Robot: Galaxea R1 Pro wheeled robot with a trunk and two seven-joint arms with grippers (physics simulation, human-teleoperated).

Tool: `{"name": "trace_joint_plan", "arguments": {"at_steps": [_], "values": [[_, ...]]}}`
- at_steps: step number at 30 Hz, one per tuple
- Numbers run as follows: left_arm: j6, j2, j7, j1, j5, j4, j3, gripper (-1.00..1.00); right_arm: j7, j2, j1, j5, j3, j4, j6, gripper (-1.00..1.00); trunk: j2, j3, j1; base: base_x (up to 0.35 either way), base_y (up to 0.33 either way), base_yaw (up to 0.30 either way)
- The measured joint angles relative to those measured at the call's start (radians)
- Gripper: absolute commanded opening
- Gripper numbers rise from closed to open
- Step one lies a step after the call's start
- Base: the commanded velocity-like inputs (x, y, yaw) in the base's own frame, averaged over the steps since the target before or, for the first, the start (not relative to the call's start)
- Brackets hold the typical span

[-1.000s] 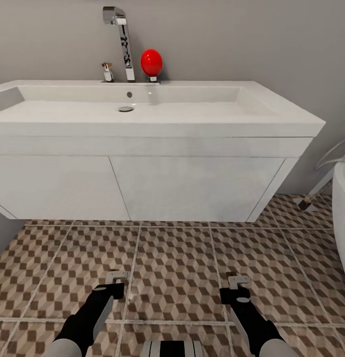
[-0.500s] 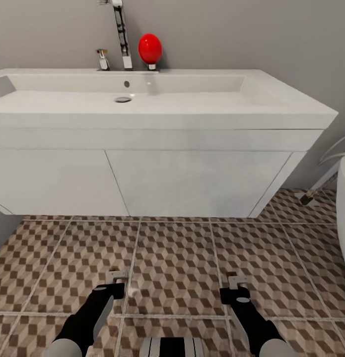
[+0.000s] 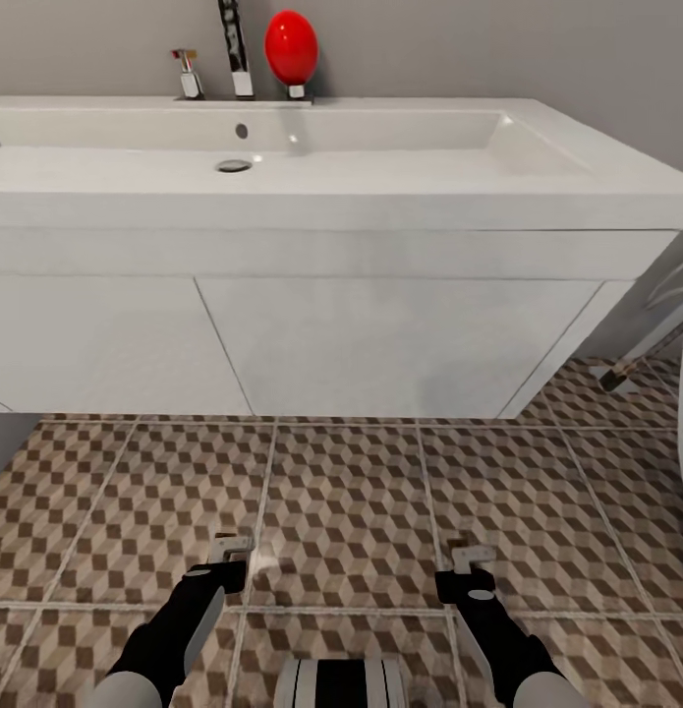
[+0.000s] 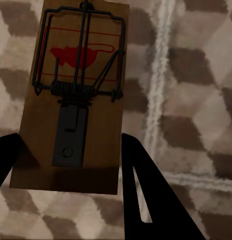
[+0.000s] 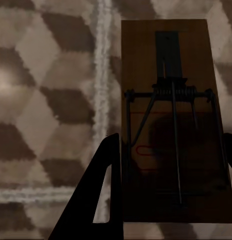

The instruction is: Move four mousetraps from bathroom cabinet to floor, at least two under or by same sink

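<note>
**Both arms carry a mousetrap before the sink**

The left gripper (image 3: 233, 551) has its jaws clamped on a mousetrap (image 4: 76, 95), above the bathroom floor (image 3: 341, 511). The right gripper (image 3: 467, 562) grips a second mousetrap (image 5: 171, 120), partly shadowed. Ahead hangs the white basin unit (image 3: 380, 344), its tap (image 3: 233, 49) cut off beside a red ball (image 3: 290, 47).

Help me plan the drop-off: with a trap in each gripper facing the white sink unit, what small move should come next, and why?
Probably lower both arms toward the cube-patterned tile floor. Each set of jaws grips a tan wooden mousetrap with dark wire, held above the tiles just in front of the white basin cabinet, so releasing there would leave two beside the sink.
</note>
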Motion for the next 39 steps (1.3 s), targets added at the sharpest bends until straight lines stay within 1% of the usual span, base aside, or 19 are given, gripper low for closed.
{"name": "trace_joint_plan", "arguments": {"at_steps": [11, 24, 28, 33, 39], "values": [[-0.004, 0.000, 0.000, 0.000, 0.000, -0.001, 0.001, -1.00, 0.000, 0.000, 0.000, 0.002, 0.001, 0.000, -0.001, -1.00, -0.003, -0.043, 0.005, 0.000, 0.000, 0.000], [-0.008, 0.000, 0.008, 0.000, -0.001, -0.003, 0.005, -1.00, 0.000, 0.001, 0.000, 0.003, 0.002, 0.000, -0.001, -1.00, -0.003, -0.043, 0.005, 0.014, 0.000, 0.000], [-0.019, 0.001, 0.009, 0.000, -0.001, -0.001, 0.004, -1.00, 0.000, 0.002, 0.000, 0.003, 0.003, 0.000, -0.001, -1.00, -0.003, -0.043, 0.004, 0.227, 0.000, 0.000], [-0.049, 0.002, 0.009, 0.000, -0.001, 0.001, 0.005, -1.00, 0.000, 0.002, 0.000, 0.003, 0.004, 0.000, 0.000, -1.00, -0.003, -0.043, 0.004, 0.299, 0.000, 0.000], [-0.061, 0.000, 0.007, 0.000, 0.000, 0.003, 0.006, -1.00, 0.000, 0.002, 0.000, 0.003, 0.004, 0.000, 0.000, -1.00, -0.003, -0.043, 0.004, 0.319, 0.000, 0.000]]}}
